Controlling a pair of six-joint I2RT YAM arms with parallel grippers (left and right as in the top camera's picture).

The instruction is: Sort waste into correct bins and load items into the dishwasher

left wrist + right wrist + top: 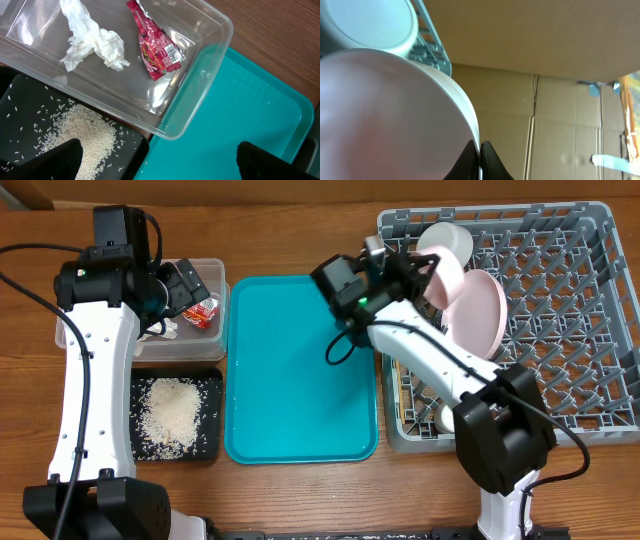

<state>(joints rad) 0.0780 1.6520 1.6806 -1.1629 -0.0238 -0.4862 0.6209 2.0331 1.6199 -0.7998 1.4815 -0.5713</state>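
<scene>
1. Left tool (185, 283), spread wide, hangs over the clear tub (215, 340) left of the teal tray (300, 380).
2. Right tool (428, 278) pinches the pink bowl (480, 310) by its rim, in the dish rack (580, 330) right of the teal tray.

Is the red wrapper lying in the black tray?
No, the wrapper lies in the clear tub beside the tissue, while the black tray holds rice.
</scene>
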